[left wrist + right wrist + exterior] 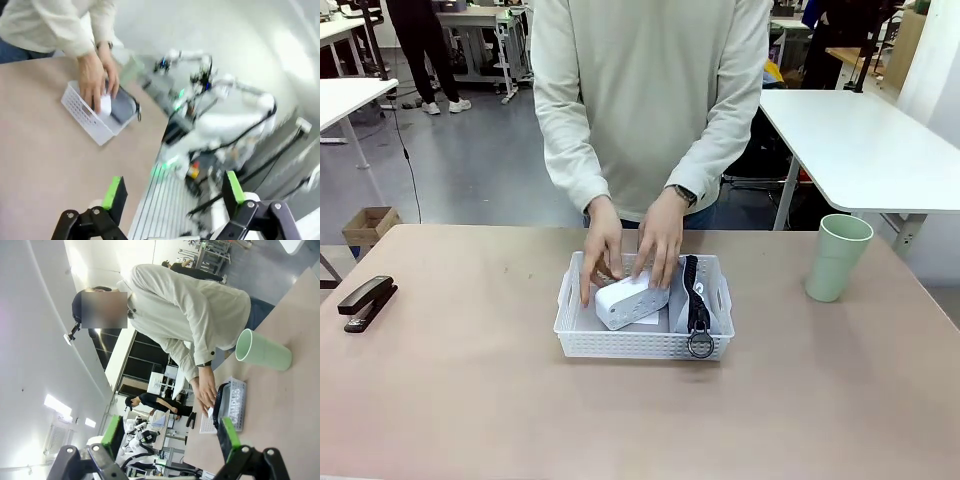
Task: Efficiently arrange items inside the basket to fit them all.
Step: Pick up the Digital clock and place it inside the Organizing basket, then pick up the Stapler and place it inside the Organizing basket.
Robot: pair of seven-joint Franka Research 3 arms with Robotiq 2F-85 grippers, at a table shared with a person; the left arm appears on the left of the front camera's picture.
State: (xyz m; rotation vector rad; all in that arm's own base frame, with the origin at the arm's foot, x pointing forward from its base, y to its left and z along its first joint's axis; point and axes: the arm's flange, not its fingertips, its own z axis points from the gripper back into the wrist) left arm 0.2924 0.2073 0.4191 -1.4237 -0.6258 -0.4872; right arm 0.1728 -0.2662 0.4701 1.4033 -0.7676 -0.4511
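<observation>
Room: workshop with white tables and pale walls; I work over a tan counter (470, 400).

1. Left tool (172, 187): on my left wrist view its green-padded fingers (113, 192) stand wide apart with nothing between them, raised above the counter's edge.
2. Right tool (170, 432): on my right wrist view it is also spread wide and empty, held up off the counter.
3. Basket (640, 345): white with perforated walls, mid-counter. It sits ahead of the left tool and well apart from it, and ahead of the right tool, past one of its fingertips.
4. White boxy device (625, 300): inside the basket, tilted, in the half toward the left tool's side.
5. Grey zip pouch (680, 315): inside the basket, set on edge along the wall toward the right tool's side. The black zipper faces up and the ring hangs at the near rim.
6. Person's hands (603, 250) (663, 240): both rest on the device, reaching in from the far side.
7. Stapler (365, 300): black, flat on the counter outside the basket, well off toward the left tool's side.
8. Cup (838, 257): pale green and upright, outside the basket toward the right tool's side, ahead of that tool.
</observation>
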